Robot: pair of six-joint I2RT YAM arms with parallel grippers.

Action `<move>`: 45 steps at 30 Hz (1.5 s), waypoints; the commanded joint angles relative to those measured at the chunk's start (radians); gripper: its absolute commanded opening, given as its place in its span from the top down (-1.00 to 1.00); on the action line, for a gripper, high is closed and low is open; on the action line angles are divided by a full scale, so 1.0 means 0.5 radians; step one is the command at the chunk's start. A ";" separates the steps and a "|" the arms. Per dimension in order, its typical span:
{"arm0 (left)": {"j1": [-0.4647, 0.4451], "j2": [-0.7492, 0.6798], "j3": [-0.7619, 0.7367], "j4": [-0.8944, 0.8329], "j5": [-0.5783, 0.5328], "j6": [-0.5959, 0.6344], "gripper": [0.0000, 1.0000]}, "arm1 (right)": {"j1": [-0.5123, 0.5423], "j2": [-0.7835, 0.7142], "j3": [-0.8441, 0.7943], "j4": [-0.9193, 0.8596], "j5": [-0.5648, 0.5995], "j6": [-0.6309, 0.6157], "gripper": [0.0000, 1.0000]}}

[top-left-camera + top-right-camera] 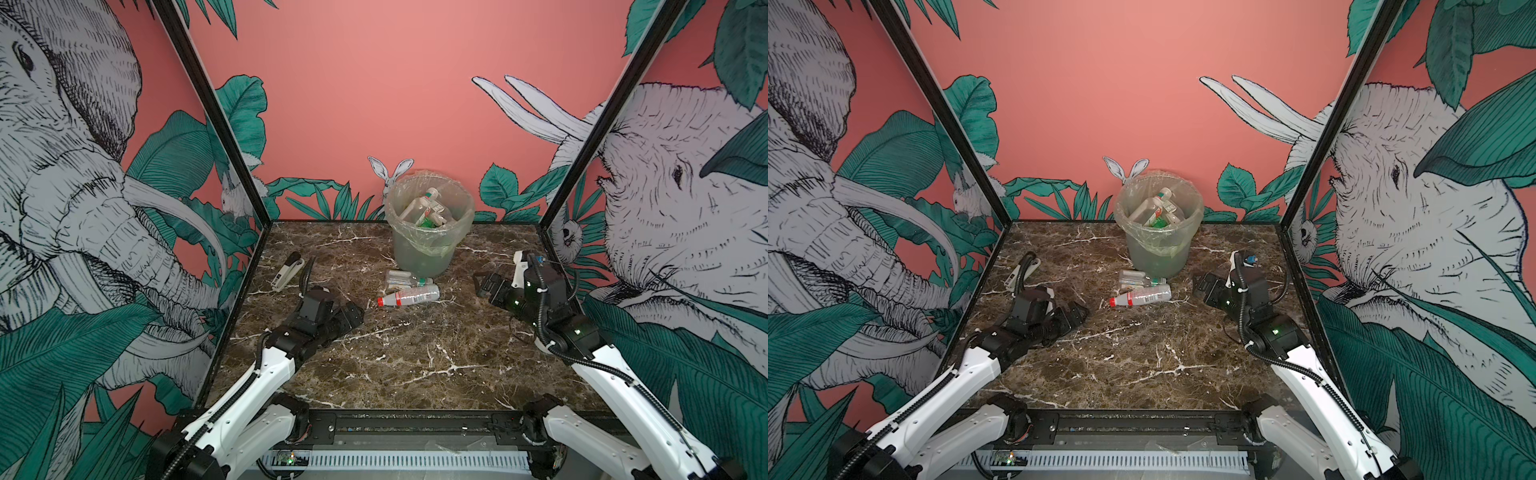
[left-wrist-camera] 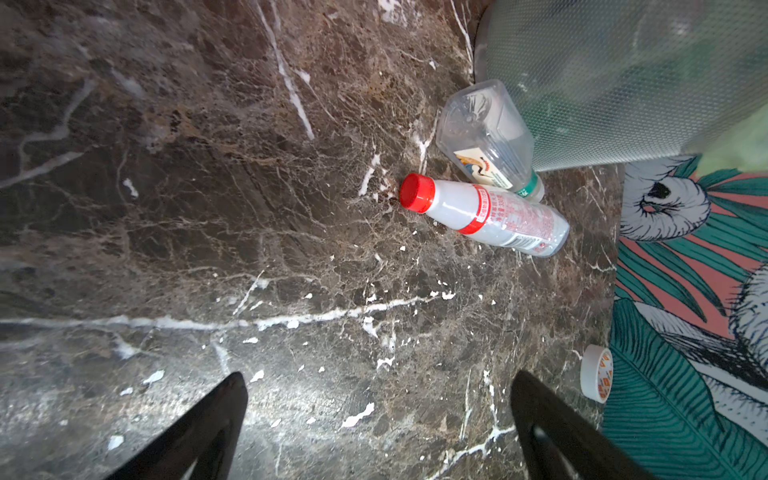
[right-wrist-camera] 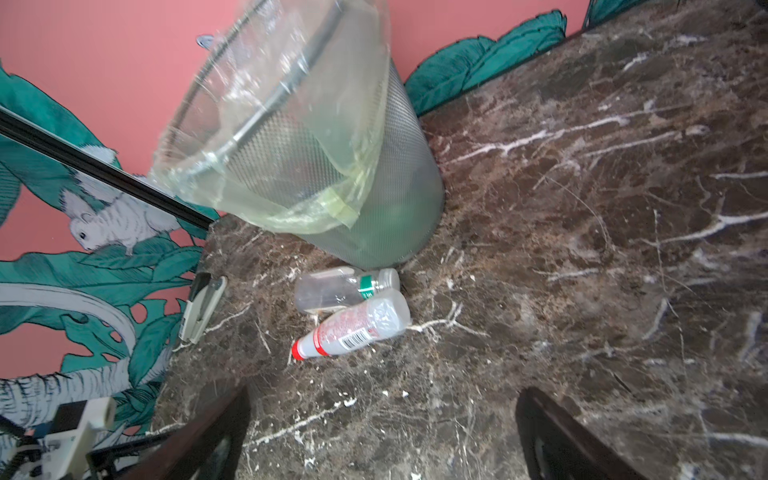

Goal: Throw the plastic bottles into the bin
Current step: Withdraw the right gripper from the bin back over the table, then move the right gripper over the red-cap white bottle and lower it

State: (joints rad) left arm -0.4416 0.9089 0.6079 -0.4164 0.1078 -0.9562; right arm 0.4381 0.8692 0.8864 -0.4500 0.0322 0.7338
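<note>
Top views: bottles (image 1: 422,203) inside bin (image 1: 419,257) are shown, hidden from wrist views. Left fingers (image 2: 208,428) and right fingers (image 3: 557,432) are spread wide, empty. Marbled desk (image 1: 415,353), muraled walls (image 1: 374,83).

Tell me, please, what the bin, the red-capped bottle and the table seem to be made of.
The bin: translucent grey-green wall with fine mesh pattern, perhaps textured plastic or metal mesh; crinkly clear film liner. The red-capped bottle: glossy clear plastic, printed label, opaque red cap. The table: polished brown marble or laminate imitating it, white veins.
</note>
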 commanded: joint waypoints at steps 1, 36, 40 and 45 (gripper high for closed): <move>0.003 0.016 0.077 -0.066 -0.087 -0.142 -0.99 | -0.003 -0.047 -0.073 -0.051 0.040 0.036 -0.99; -0.022 0.871 0.636 0.128 0.098 0.463 -0.99 | 0.330 0.442 -0.750 1.084 -0.024 1.133 -0.99; -0.022 0.858 0.671 0.094 0.089 0.626 -0.99 | 0.392 0.591 -0.661 1.151 0.074 1.200 -0.99; -0.022 0.803 0.673 0.088 0.073 0.782 -0.99 | 0.436 0.763 -0.607 1.268 0.162 1.364 -0.98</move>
State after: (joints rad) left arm -0.4492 1.3502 0.9234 -0.3565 0.1566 -0.6418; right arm 0.6426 1.2213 0.5560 0.1028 0.0528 1.3365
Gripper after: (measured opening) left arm 0.994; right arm 0.993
